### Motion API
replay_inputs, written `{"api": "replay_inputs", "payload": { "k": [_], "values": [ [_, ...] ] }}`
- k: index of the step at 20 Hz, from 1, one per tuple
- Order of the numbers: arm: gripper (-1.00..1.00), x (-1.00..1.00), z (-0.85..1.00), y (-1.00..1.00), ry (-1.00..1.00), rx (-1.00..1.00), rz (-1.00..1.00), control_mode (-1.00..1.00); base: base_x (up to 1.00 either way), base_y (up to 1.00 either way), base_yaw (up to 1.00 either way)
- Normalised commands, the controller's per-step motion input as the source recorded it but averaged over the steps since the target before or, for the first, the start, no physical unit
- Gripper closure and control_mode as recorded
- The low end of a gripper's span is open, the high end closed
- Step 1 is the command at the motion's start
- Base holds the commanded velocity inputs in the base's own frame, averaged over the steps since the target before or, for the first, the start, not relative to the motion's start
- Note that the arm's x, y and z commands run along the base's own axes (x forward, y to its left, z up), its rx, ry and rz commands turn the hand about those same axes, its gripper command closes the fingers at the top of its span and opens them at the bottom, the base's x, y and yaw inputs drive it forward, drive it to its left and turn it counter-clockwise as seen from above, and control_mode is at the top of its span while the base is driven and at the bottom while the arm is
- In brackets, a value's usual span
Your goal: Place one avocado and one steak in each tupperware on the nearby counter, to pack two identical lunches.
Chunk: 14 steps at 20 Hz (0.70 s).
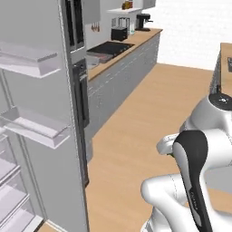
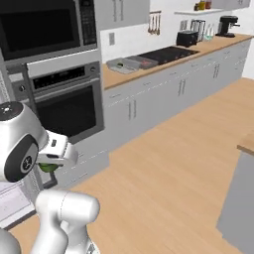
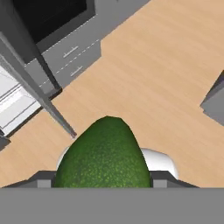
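Green avocado [image 3: 104,155] gripped in jaws, tupperware [image 2: 124,64] far off on counter [image 2: 149,67]

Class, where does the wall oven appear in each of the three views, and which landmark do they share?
Left base view: oven seen edge-on, left of centre.
Right base view: oven facing the camera, left of centre.
Hand view: oven in the top left corner.
Shared landmark: the wood floor.

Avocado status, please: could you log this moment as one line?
gripper: shut on avocado | position: above floor, near fridge | tupperware: on counter, far
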Motion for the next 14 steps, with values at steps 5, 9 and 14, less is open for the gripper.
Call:
{"api": "replay_inputs", "payload": {
  "k": [5,9,14],
  "values": [
    [1.00,0.00,0.00,0.00,0.00,0.00,0.00,1.00,0.44,-0.53,-0.47],
    [1.00,0.00,0.00,0.00,0.00,0.00,0.00,1.00,0.97,-0.13,-0.01],
    [1.00,0.00,0.00,0.00,0.00,0.00,0.00,1.00,1.00,-0.02,0.00]
  ]
}}
